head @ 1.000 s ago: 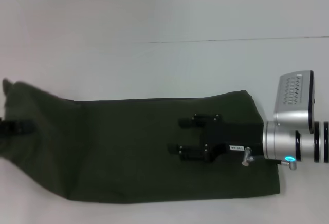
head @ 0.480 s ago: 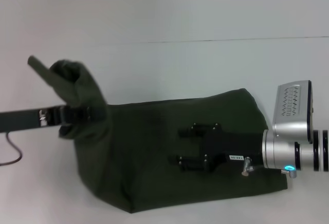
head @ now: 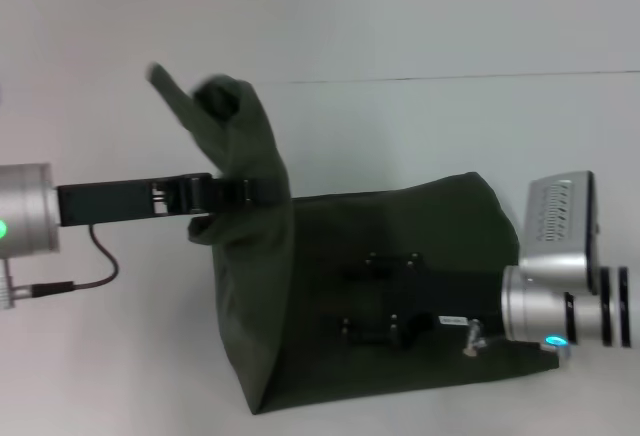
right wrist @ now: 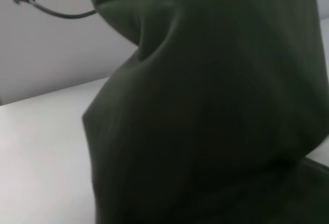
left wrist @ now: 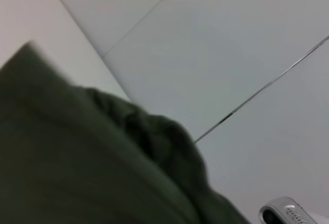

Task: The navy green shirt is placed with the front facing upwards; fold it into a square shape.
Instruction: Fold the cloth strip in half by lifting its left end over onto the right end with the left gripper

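Head view shows the left hand [head: 235, 193] pinched shut on a raised fold of the navy green shirt [head: 400, 296], holding that end lifted off the surface [head: 120, 356] so the cloth stands up in a peaked ridge and drapes down to the rest of the garment. Its black fingers run level from the silver wrist at the left edge, with a thin dark cable looping beneath the wrist. The right hand [head: 385, 291] reaches in level from the right side, its two dark fingers lying spread apart and flat on the shirt's middle; the silver forearm sits just past the shirt's right edge. The shirt shows only plain green cloth, with no lettering on it in sight. The shirt's lower part lies flat on the pale grey surface, which carries one thin dark seam line [head: 480, 78] across its far half. From the right wrist view the shirt [right wrist: 216, 111] fills most of the picture as a tall draped fold.
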`<state>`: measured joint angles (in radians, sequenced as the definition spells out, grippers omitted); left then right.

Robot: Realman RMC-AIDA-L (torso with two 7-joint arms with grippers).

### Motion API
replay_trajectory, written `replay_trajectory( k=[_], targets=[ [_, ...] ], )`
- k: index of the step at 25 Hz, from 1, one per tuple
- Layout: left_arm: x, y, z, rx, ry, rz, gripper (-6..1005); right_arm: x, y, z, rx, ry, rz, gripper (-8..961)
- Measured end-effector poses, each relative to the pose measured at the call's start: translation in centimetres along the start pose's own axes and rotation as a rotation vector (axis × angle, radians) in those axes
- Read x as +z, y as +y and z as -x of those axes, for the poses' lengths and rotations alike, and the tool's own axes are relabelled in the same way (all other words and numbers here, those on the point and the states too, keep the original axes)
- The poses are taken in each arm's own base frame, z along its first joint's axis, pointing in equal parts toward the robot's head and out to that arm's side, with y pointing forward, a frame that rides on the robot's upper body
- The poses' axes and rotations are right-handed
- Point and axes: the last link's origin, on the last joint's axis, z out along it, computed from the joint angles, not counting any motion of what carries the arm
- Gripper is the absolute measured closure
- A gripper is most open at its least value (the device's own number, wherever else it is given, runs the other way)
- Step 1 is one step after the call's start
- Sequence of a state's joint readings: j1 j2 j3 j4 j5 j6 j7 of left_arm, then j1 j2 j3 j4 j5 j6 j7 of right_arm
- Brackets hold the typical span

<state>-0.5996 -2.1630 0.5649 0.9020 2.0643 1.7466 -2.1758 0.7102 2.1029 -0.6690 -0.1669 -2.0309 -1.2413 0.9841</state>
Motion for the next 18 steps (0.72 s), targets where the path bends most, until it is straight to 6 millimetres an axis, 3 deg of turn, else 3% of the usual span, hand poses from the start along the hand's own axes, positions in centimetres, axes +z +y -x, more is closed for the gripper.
replay_trajectory(
  k=[5, 12, 18],
  targets=[
    [2.1, -0.3, 0.3, -0.012, -0.051, -0.006, 936, -2.7, -0.8, -1.1, 0.045, -0.041, -0.085, 158],
    [4.4, -1.0, 0.7, -0.041, -0.077, -0.02, 936, -9.1, -1.9, -2.5, 0.104, -0.143, -0.26, 159],
    [6.2, -1.1, 0.7, -0.036, -0.076, -0.01, 935, -10.7, -1.8, -3.0, 0.124, -0.164, -0.302, 158]
  ],
)
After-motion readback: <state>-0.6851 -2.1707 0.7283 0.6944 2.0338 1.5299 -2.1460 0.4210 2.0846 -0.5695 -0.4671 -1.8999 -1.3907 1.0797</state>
